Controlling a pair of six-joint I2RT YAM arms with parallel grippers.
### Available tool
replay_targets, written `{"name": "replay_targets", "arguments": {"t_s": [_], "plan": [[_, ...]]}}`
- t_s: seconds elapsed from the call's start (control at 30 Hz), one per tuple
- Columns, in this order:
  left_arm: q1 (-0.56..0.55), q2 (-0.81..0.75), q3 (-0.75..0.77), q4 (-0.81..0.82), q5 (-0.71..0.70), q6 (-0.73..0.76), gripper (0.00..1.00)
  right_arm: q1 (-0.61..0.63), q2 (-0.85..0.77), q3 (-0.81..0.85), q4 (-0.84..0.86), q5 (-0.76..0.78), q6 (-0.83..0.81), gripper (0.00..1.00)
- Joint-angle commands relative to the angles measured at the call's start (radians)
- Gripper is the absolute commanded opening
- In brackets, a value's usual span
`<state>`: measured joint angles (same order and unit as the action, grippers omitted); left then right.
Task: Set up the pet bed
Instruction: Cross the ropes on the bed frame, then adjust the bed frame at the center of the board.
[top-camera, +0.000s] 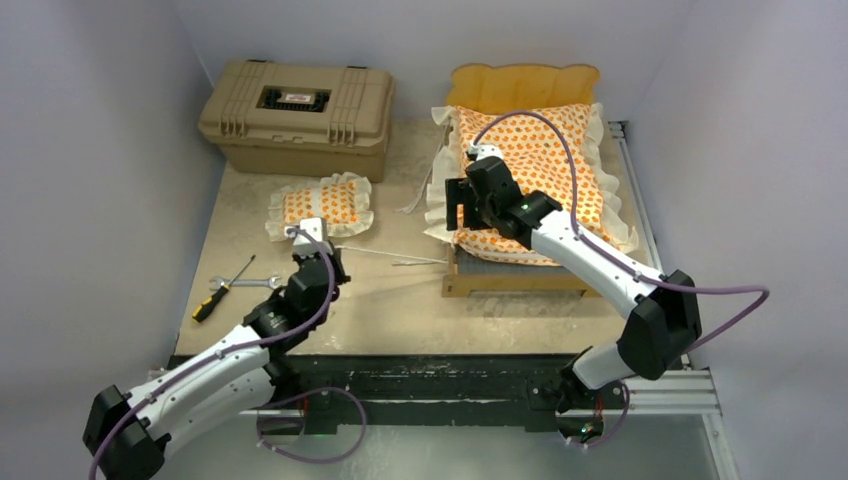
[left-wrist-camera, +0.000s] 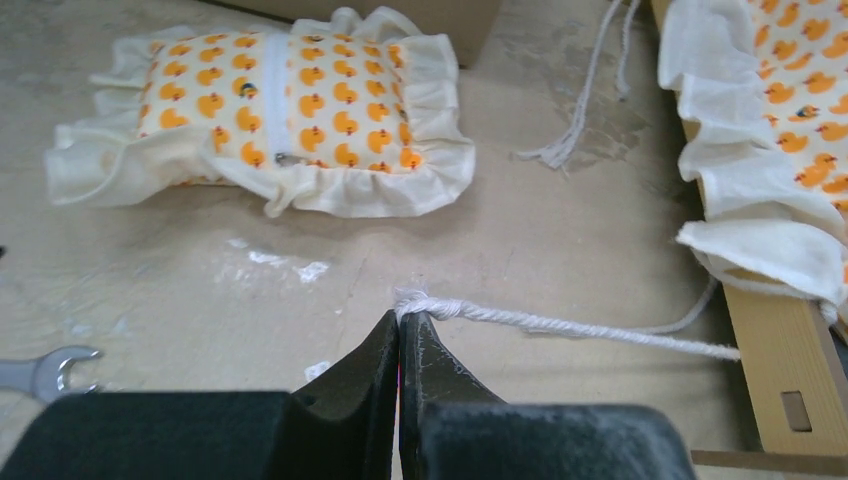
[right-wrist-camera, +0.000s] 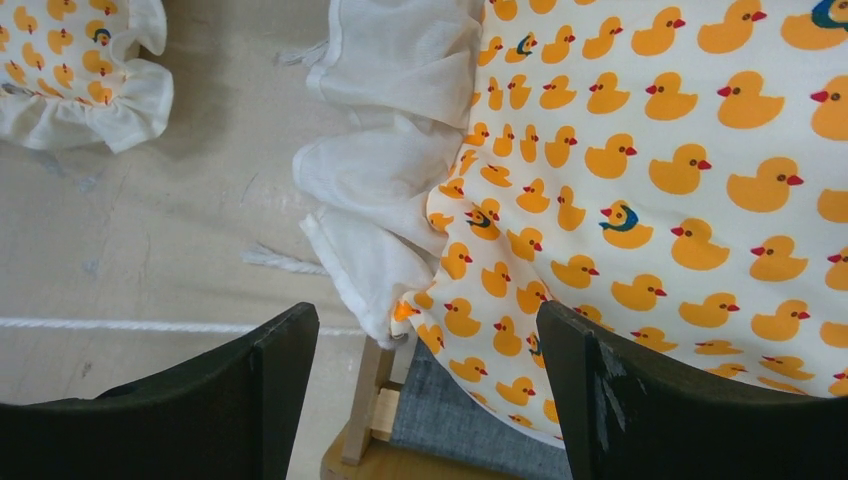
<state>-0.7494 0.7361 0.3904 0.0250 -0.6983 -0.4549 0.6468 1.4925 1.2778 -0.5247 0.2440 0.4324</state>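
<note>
On the table (top-camera: 400, 290), left gripper (left-wrist-camera: 400, 322) is pinching white string (left-wrist-camera: 560, 324); right gripper (right-wrist-camera: 425, 320) is hovering open-jawed over mattress cushion (right-wrist-camera: 650, 150).

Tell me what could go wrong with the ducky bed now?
The left gripper pinches a white string that runs toward the bed frame; pulling might drag the frame crooked. The mattress hangs over the frame's side, so the open right gripper above its corner could nudge it off.

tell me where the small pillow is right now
In the top view the small pillow lies on the table's left half, just in front of the tan case and left of the bed frame.
</note>
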Motion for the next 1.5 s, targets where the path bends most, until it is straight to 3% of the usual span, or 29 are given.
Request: {"name": "replay_targets", "arguments": {"t_s": [0.0,0.23,0.33,0.47,0.63,0.73,0.83,0.97,1.1,1.23,1.47], "plan": [[0.002,-0.058,0.11,-0.346,-0.228,-0.184,0.0,-0.009,-0.062,-0.04,0.038,0.016,0.02,0.85],[0.001,-0.205,0.158,-0.533,-0.322,-0.255,0.0,-0.041,-0.107,-0.089,0.032,0.073,0.051,0.91],[0.001,-0.209,0.141,-0.486,-0.23,-0.193,0.14,-0.068,-0.122,-0.097,0.037,0.072,0.061,0.92],[0.001,-0.147,0.136,-0.394,-0.088,-0.083,0.22,-0.082,-0.143,-0.1,0.054,0.048,0.068,0.92],[0.002,-0.057,0.201,-0.319,0.035,0.06,0.59,-0.083,-0.161,-0.098,0.069,0.017,0.057,0.92],[0.001,0.027,0.247,-0.19,0.223,0.136,0.73,-0.083,-0.183,-0.117,0.083,0.031,0.062,0.93],[0.002,0.187,0.326,-0.061,0.431,0.1,0.81,-0.085,-0.198,-0.137,0.077,0.073,0.091,0.95],[0.001,0.441,0.418,0.12,0.665,0.014,0.84,-0.1,-0.234,-0.176,0.074,0.138,0.138,0.99],[0.001,0.67,0.521,0.176,0.757,-0.006,0.84,-0.152,-0.272,-0.224,0.097,0.143,0.153,0.99],[0.002,0.806,0.577,0.226,0.788,-0.009,0.82,-0.233,-0.306,-0.266,0.121,0.091,0.158,0.99],[-0.016,0.941,0.598,0.297,0.939,-0.11,0.68,-0.35,-0.306,-0.338,0.203,-0.008,0.149,0.99]]}}
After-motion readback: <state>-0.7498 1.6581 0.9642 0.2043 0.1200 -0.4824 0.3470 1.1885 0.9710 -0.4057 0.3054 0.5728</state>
